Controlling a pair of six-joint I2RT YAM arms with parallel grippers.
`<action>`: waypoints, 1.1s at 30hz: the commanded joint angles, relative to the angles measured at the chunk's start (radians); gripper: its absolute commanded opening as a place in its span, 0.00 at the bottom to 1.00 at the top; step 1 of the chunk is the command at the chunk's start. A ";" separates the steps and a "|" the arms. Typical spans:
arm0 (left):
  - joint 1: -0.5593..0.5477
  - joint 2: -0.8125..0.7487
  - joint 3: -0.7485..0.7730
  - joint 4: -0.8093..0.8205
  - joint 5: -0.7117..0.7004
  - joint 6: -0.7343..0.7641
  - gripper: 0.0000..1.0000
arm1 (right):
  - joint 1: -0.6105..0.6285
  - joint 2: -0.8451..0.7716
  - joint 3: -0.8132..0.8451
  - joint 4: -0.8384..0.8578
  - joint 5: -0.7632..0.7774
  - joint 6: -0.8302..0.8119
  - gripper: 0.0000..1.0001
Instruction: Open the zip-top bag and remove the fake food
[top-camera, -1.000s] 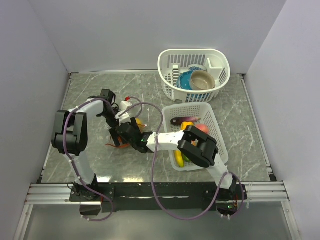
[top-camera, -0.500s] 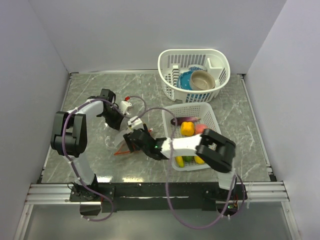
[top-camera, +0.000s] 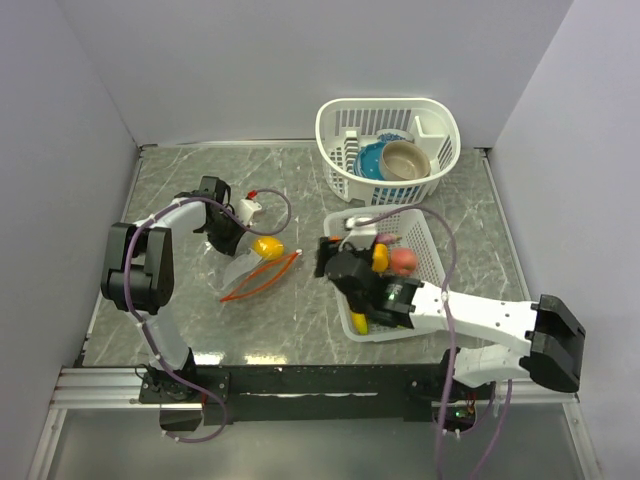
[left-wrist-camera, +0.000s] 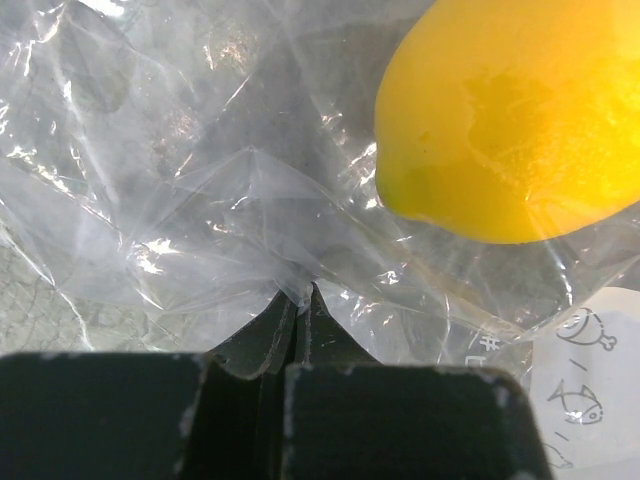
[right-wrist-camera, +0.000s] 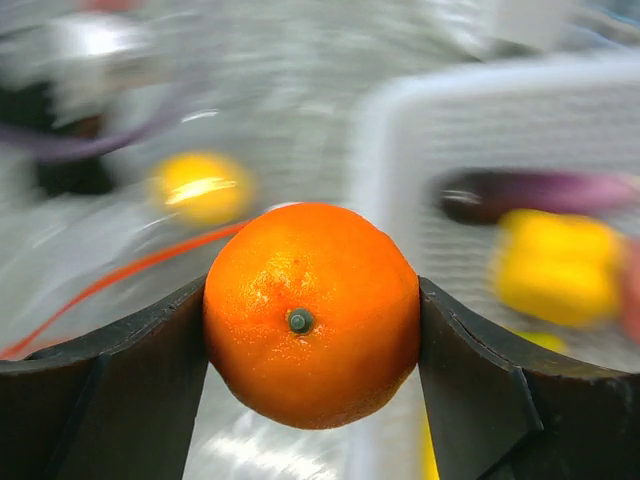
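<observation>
Gripping an orange fruit (right-wrist-camera: 310, 300), right claw (right-wrist-camera: 312, 318) hangs at edge of the white basket (top-camera: 438, 262); left claw (left-wrist-camera: 300, 312) pinches the open zip-top bag (left-wrist-camera: 190, 190). One yellow piece (left-wrist-camera: 520, 110) inside, not yet removed.

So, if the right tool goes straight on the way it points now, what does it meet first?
Probably the grey marble table, between the round yellow toy fruit and the white slatted basket; blur leaves depth unclear.

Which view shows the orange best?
The right wrist view: the orange fills the middle, sharp, held in the right gripper. In the top view that gripper covers it. The left wrist view shows the bag and a yellow fruit, no orange.
</observation>
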 joint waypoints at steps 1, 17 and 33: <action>0.002 -0.004 0.019 -0.012 0.019 -0.002 0.01 | -0.109 0.051 0.016 -0.349 0.200 0.287 0.68; 0.002 0.005 0.028 -0.037 0.050 0.002 0.01 | 0.112 0.086 0.086 0.077 -0.064 -0.070 0.24; 0.002 -0.012 0.016 -0.043 0.051 0.008 0.01 | 0.066 0.622 0.382 0.233 -0.416 -0.116 0.06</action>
